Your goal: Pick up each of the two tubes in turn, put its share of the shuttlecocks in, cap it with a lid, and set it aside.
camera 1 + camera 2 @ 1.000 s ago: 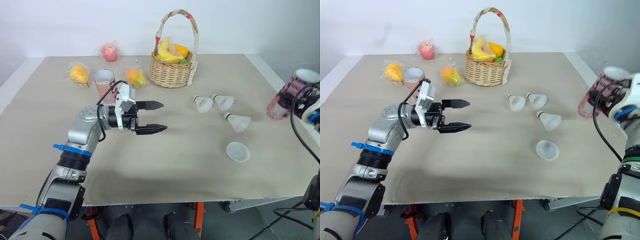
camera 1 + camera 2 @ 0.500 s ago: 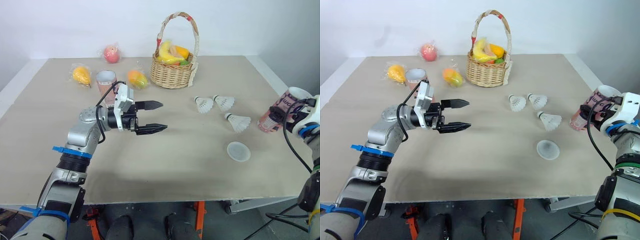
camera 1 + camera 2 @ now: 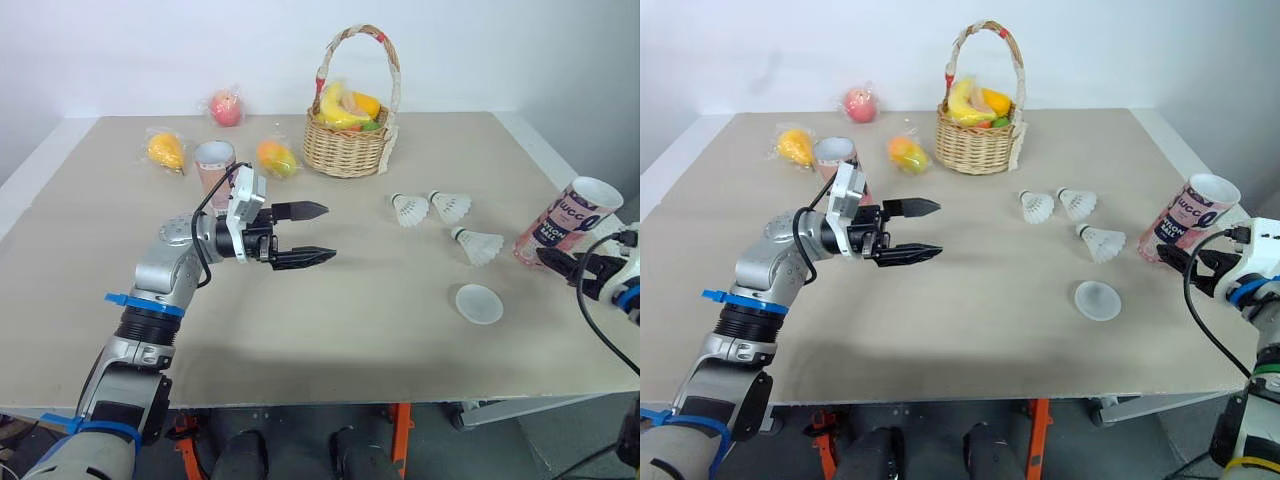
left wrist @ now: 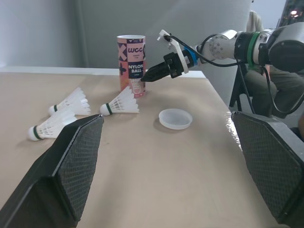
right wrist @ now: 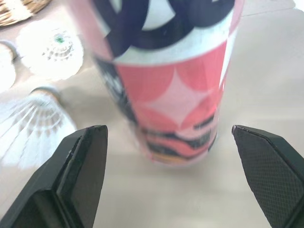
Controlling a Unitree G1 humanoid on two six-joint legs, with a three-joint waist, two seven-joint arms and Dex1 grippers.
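A pink patterned tube (image 3: pixel 565 222) stands upright and capped near the table's right edge. My right gripper (image 3: pixel 568 266) is open just in front of its base, not holding it; in the right wrist view the tube (image 5: pixel 166 80) rises between the spread fingers (image 5: pixel 80 175). A second pink tube (image 3: pixel 213 168) stands at the back left. Three white shuttlecocks (image 3: pixel 408 208) (image 3: pixel 449 205) (image 3: pixel 477 244) lie right of centre, with a round white lid (image 3: pixel 478 303) nearer the front. My left gripper (image 3: pixel 315 234) hovers open over the table's middle, holding nothing.
A wicker basket (image 3: pixel 348 140) of fruit stands at the back centre. Wrapped fruits (image 3: pixel 225 106) (image 3: pixel 164 150) (image 3: pixel 274 157) lie at the back left around the second tube. The table's right edge (image 3: pixel 590 215) runs close beside the standing tube.
My right gripper has brought the tube in from beyond the right edge, stood it on the table, let go and drawn back a little. The left arm has stayed put.
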